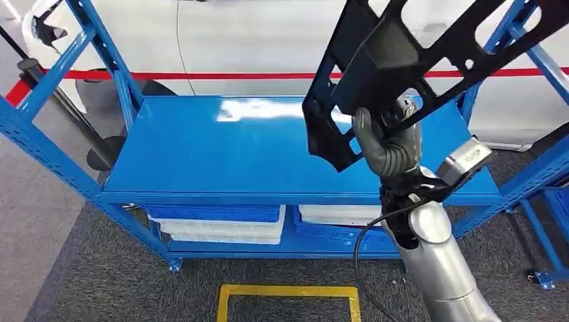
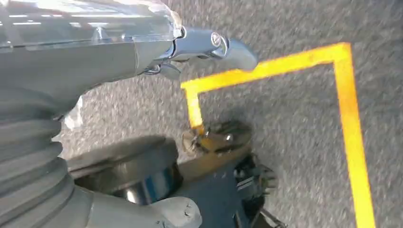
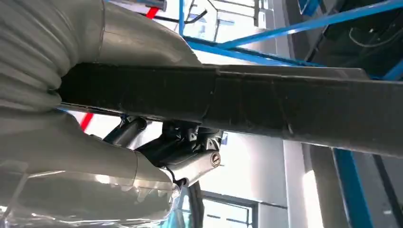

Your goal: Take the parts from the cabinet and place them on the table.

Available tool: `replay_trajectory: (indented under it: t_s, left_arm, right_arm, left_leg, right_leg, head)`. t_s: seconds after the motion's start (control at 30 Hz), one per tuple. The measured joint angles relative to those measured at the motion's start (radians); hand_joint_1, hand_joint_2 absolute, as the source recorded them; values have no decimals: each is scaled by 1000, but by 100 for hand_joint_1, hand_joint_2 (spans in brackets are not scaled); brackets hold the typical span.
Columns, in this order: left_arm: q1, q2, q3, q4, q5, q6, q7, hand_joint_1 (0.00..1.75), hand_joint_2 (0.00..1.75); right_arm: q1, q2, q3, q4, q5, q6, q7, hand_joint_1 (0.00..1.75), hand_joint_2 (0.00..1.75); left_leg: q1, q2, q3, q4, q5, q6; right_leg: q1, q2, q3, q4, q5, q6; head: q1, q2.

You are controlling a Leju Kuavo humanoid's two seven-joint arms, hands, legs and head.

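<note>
Gripping the black part (image 1: 402,64), your right hand (image 1: 388,144) is raised over the right side of the blue shelf (image 1: 221,151); fingers wrapped round a bar of the part, thumb on the near side; firm hold, nothing loose that you can see. The part is a flat black frame w/ several cut-outs and a raised solid block near its middle; it's tilted, lower end hanging just above the shelf top, upper end running off the top right of the head view; it's clear of the shelf surface, not resting on it. In the right wrist view the same part (image 3: 247,102) crosses the pic as a dark bar, clamped btwn the grey thumb and the rest of the hand (image 3: 71,137).

Left hand (image 2: 204,47): in the left wrist view fingers stretched out, nothing in them; it hangs over grey carpet (image 2: 294,128) w/ a yellow tape outline (image 2: 349,118).

Shelf unit: blue metal, angled side braces; lower level has white and blue bins (image 1: 218,225) stacked left, another white one (image 1: 339,215) to the right. Yellow tape square (image 1: 288,298) on the carpet in front; a red stripe (image 1: 221,76) runs along the white surface behind the shelf.
</note>
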Motion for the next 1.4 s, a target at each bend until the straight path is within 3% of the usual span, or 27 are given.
replay_trajectory:
  t_s: [0.07,0.13,0.17,0.2,0.23,0.3,0.37,0.47,0.5,0.53,0.6,0.67,0.7,0.73,0.83,0.87,0.9,0.93,0.97,1.0,1.03,1.1,1.17,1.23,1.27,1.37,1.4]
  left_arm:
    - [1,0,-2,0,-3,-7,0,0,175]
    - [2,-1,-6,0,-10,-9,0,0,175]
    - [1,-1,-8,0,-11,-8,-1,0,175]
    - [1,0,-9,0,-12,-8,-1,0,175]
    - [2,-2,-12,0,-15,-8,-3,0,175]
    - [3,-3,-14,0,-17,-5,-5,0,175]
    - [10,-3,-18,0,-26,1,-4,0,175]
    - [12,-5,-22,0,-29,10,-3,0,175]
    - [11,-5,-22,0,-29,10,-3,0,175]
    - [11,-5,-22,0,-28,11,-3,0,175]
    - [12,-5,-22,0,-27,13,-2,0,175]
    - [11,-5,-21,0,-27,20,1,0,175]
    - [8,-3,-21,0,-27,24,2,0,175]
    - [7,-3,-21,0,-27,26,2,0,175]
    - [8,-3,-21,0,-27,29,3,0,175]
    - [10,-3,-21,0,-27,29,4,0,175]
    - [9,-3,-21,0,-27,29,4,0,175]
    - [9,-3,-21,0,-27,29,5,0,175]
    - [9,-3,-21,0,-27,29,7,0,175]
    - [10,-3,-21,0,-28,29,8,0,175]
    - [10,-2,-21,0,-29,29,11,0,175]
    - [10,-2,-21,0,-32,27,13,0,175]
    - [10,-2,-21,0,-39,26,13,0,175]
    - [9,-1,-22,0,-40,25,11,0,175]
    - [10,-1,-23,0,-42,24,11,0,175]
    - [14,0,-23,0,-46,24,11,0,175]
    - [13,1,-24,0,-48,24,11,0,175]
  right_arm:
    - [21,0,-4,0,0,-3,-9,175,175]
    - [47,0,-9,-8,-1,-6,-29,175,175]
    - [62,0,-13,-16,1,-10,-42,175,175]
    - [76,1,-14,-22,7,-16,-55,175,175]
    - [101,8,-15,-35,24,-24,-75,175,175]
    - [154,15,-18,-54,52,-40,-106,175,175]
    - [204,34,-18,-74,89,-57,-133,175,175]
    - [266,58,-18,-100,130,-77,-155,175,175]
    - [283,61,-18,-102,135,-81,-157,175,175]
    - [297,67,-18,-103,142,-89,-160,175,175]
    - [329,79,-18,-104,149,-98,-164,175,175]
    - [352,92,-18,-105,150,-109,-171,175,175]
    - [362,100,-18,-106,150,-110,-173,175,175]
    - [371,104,-18,-109,151,-111,-176,175,175]
    - [390,116,-18,-110,157,-110,-181,175,175]
    - [395,117,-18,-111,157,-110,-181,175,175]
    - [401,117,-18,-111,157,-111,-183,175,175]
    - [402,117,-18,-113,159,-110,-184,175,175]
    - [404,117,-18,-113,160,-108,-184,175,175]
    - [407,117,-18,-113,161,-108,-184,175,175]
    - [411,117,-18,-113,161,-109,-184,175,175]
    - [413,117,-18,-113,161,-109,-184,175,175]
    - [412,117,-19,-113,161,-109,-184,175,175]
    - [410,118,-19,-113,162,-108,-184,175,175]
    - [409,118,-19,-116,162,-108,-184,175,175]
    - [411,119,-20,-116,162,-107,-184,175,175]
    - [410,120,-19,-116,162,-107,-184,175,175]
  left_leg:
    - [4,0,-29,10,14,-7]
    - [13,0,-58,32,21,-16]
    - [15,-1,-73,49,21,-22]
    - [11,-3,-88,62,21,-30]
    - [10,-4,-91,68,24,-36]
    - [11,-7,-95,71,35,-48]
    - [19,-8,-103,82,24,-62]
    - [22,-7,-152,241,-136,-74]
    - [22,-7,-168,313,-175,-76]
    - [22,-7,-171,360,-185,-76]
    - [21,-7,-116,331,-128,-69]
    - [16,-9,-1,183,-74,-52]
    - [11,-10,61,88,-103,-40]
    - [8,-10,97,26,-121,-39]
    - [-1,-11,79,25,-96,-31]
    - [12,-9,80,0,-72,-24]
    - [10,-2,68,-3,-58,-19]
    - [9,-1,56,-3,-46,-7]
    - [7,-1,40,-2,-35,-8]
    - [5,0,27,-1,-24,-7]
    - [4,1,8,2,-13,-8]
    - [5,2,-28,16,4,-12]
    - [7,1,-65,40,15,-20]
    - [1,0,-89,70,18,-29]
    - [0,0,-93,72,24,-36]
    - [4,-2,-100,73,44,-53]
    - [9,-5,-108,85,16,-60]
  right_leg:
    - [-8,0,16,34,29,11]
    - [-17,-1,110,-84,93,22]
    - [-23,-4,177,-179,98,29]
    - [-14,-2,211,-232,61,31]
    - [-11,2,199,-225,67,8]
    - [-8,3,192,-227,67,-6]
    - [-12,-2,180,-232,85,-32]
    - [-10,-1,147,-232,111,-45]
    - [-8,-2,133,-230,120,-45]
    - [-5,-3,120,-230,129,-46]
    - [-1,-3,93,-227,149,-45]
    - [2,-2,75,-226,166,-42]
    - [1,-3,73,-227,174,-38]
    - [2,-2,71,-227,182,-31]
    - [-6,-5,77,-250,214,-8]
    - [0,-4,72,-250,217,-2]
    - [0,-1,64,-234,177,0]
    - [-2,1,48,-188,113,-1]
    - [-2,1,30,-115,44,0]
    - [-3,1,17,-46,0,2]
    - [-4,1,9,17,-12,5]
    - [-4,1,37,36,54,9]
    - [-8,-1,138,-78,116,10]
    - [0,1,239,-232,45,3]
    - [1,1,239,-239,34,-10]
    - [-1,-2,219,-244,59,-38]
    - [-1,-6,212,-243,68,-47]
  head:
    - [0,0]
    - [0,0]
    - [2,0]
    - [7,0]
    - [5,0]
    - [2,0]
    - [5,0]
    - [-2,0]
    - [-1,0]
    - [-2,0]
    - [-1,0]
    - [-2,0]
    - [-1,0]
    - [-1,0]
    - [-9,0]
    - [-7,0]
    - [-8,0]
    - [-3,0]
    - [-3,0]
    - [-3,0]
    - [-3,0]
    - [-3,0]
    - [-3,0]
    - [0,0]
    - [-3,0]
    - [0,0]
    - [1,0]
